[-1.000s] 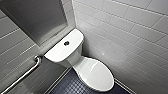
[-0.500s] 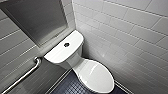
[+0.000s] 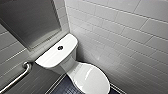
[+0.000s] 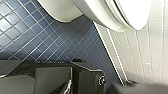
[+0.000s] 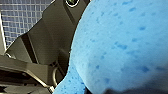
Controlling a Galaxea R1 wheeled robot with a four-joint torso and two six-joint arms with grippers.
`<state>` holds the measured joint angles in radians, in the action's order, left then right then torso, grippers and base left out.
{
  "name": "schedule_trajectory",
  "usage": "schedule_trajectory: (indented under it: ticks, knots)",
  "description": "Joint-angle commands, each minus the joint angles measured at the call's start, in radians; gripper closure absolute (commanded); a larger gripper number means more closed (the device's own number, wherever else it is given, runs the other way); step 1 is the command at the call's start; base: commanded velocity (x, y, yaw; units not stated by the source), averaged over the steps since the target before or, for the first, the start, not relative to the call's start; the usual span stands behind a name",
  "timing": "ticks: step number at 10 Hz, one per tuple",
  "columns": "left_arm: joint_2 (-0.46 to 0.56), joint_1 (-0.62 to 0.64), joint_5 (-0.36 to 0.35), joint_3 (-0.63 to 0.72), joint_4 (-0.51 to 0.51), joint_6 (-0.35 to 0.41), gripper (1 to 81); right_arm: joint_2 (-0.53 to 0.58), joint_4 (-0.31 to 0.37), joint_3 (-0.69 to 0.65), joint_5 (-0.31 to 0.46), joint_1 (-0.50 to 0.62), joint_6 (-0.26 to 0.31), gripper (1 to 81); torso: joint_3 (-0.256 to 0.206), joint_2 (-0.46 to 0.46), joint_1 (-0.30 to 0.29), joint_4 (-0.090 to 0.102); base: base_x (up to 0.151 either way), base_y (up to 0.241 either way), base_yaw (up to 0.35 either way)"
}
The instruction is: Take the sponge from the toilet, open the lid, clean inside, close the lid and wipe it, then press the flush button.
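Logging open air over the lid (image 3: pixel 92 78) and over the tank top (image 3: pixel 53 55). Noting the tiled wall (image 3: pixel 125 37) running close along the right of the toilet (image 3: pixel 68 66), leaving only a narrow gap beside the bowl. Marking the grab bar (image 3: pixel 17 77) jutting from the left wall, apart from the tank. Recording dark blue floor (image 4: pixel 37 35) lying open under the bowl's overhang. Entering the sponge (image 5: pixel 120 45) crowding the space just before the right wrist.

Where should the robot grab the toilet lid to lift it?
Probably the front lip of the glossy white oval lid, farthest from the white ceramic tank, from the front and underneath: it lies shut and flat, and its rim overhangs the bowl there.
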<state>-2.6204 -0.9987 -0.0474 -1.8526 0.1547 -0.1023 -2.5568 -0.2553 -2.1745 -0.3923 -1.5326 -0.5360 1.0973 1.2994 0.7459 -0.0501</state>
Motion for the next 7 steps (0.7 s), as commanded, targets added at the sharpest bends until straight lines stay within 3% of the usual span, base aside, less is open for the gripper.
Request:
schedule_trajectory:
  ticks: [1, 2, 3, 4, 5, 6, 7]
  knots:
    - [0.031, 0.05, 0.076, 0.061, 0.008, 0.003, 1.0, 0.025, -0.027, -0.002, 0.063, -0.027, 0.001, 81.1, 0.0, 0.095, 0.061, -0.089, 0.0, 0.0, 0.0]
    - [0.034, 0.05, 0.089, 0.072, 0.006, 0.003, 1.0, 0.024, -0.027, -0.002, 0.061, -0.025, 0.001, 81.1, 0.0, 0.136, 0.087, -0.126, 0.0, 0.0, 0.0]
    - [0.032, 0.05, 0.089, 0.076, 0.006, 0.003, 1.0, 0.022, -0.024, -0.001, 0.061, -0.025, 0.001, 81.1, 0.0, 0.169, 0.108, -0.064, 0.0, 0.0, 0.0]
    - [0.028, 0.05, 0.089, 0.076, 0.006, 0.003, 1.0, 0.021, -0.024, -0.001, 0.061, -0.024, 0.001, 81.1, 0.0, 0.208, 0.132, -0.096, 0.0, 0.0, 0.0]
    - [0.023, 0.05, 0.089, 0.078, 0.006, 0.003, 1.0, 0.017, -0.027, -0.004, 0.061, -0.024, 0.001, 81.1, 0.0, 0.232, 0.146, -0.113, 0.0, 0.0, 0.0]
    - [0.02, 0.05, 0.089, 0.082, 0.006, 0.003, 1.0, 0.014, -0.027, -0.008, 0.061, -0.021, 0.001, 81.1, 0.0, 0.265, 0.166, -0.119, 0.0, 0.0, 0.0]
    - [0.017, 0.053, 0.083, 0.091, 0.005, 0.004, 1.0, 0.008, -0.027, -0.014, 0.061, -0.018, 0.001, 81.1, 0.0, 0.197, 0.121, -0.12, 0.0, 0.0, 0.0]
